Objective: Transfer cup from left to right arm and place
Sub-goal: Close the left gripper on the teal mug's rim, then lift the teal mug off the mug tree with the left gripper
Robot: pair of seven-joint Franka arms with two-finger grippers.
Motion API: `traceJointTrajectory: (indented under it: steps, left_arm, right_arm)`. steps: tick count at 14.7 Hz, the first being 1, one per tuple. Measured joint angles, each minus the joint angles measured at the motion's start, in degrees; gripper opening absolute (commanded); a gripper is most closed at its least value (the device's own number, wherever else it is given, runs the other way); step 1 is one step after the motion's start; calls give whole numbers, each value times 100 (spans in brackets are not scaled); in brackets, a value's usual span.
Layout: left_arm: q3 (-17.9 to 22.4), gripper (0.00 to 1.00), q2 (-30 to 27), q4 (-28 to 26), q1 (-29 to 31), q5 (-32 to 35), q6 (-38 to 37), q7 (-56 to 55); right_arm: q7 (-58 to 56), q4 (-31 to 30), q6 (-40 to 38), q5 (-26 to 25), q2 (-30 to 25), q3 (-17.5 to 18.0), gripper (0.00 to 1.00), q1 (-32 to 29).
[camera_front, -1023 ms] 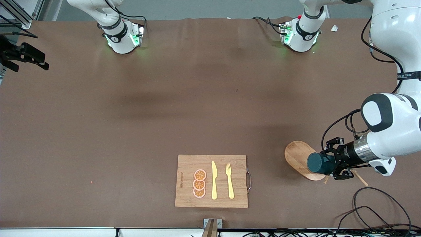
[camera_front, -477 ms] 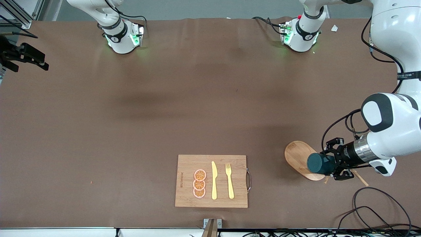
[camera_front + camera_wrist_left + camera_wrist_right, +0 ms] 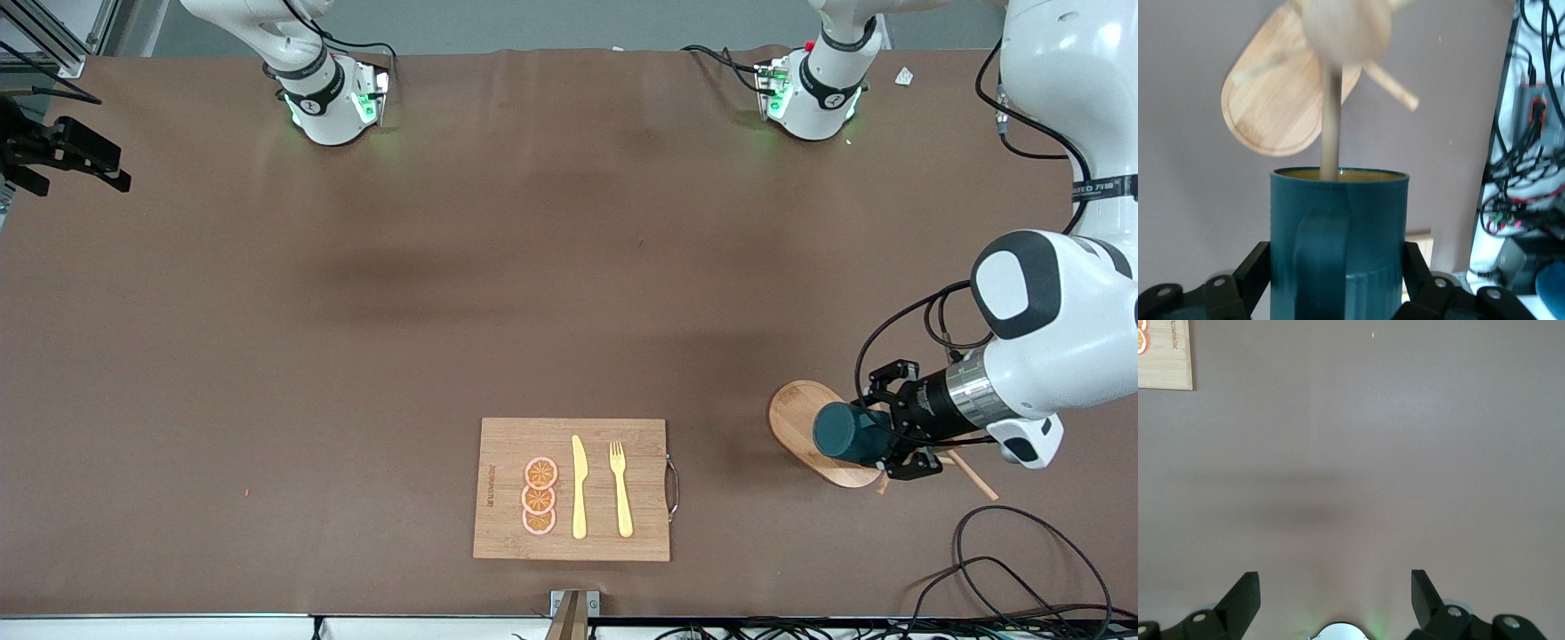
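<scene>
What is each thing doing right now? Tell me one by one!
cup: tipped on its side, held in the air over the oval board
left hand: shut on the cup
right hand: open, holding nothing, waiting over bare table
oval board: lying flat on the table
cutting board: flat, with food and cutlery on it
orange slices: three in a row on the cutting board
knife: flat beside the fork
fork: flat on the cutting board

Cutting board [image 3: 571,489] on bench [image 3: 444,311], near front camera; orange slices [image 3: 540,496], knife [image 3: 579,487], fork [image 3: 621,489] on it. Oval board [image 3: 796,418] toward left arm's end; cup [image 3: 843,433] in left tool [image 3: 876,436] over it.
</scene>
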Motion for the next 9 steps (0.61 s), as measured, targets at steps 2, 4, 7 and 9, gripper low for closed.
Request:
traceJointTrajectory:
  steps: [2,4,7,9]
  left_arm:
    - [-184,71,-81,2,-68,87,-98,-6]
    - [-279,71,-161,4,-298,325,-198,-13]
    - [-324,71,-209,1,-1055,945,-234,-32]
    - [-322,71,-188,-16,-1719,1502,-233,-136]
  right_arm:
    - [0,0,0,0,0,0,100,0]
    - [0,0,0,0,0,1,100,0]
    - [0,8,0,0,0,-2,100,0]
    - [1,27,0,0,0,3,100,2]
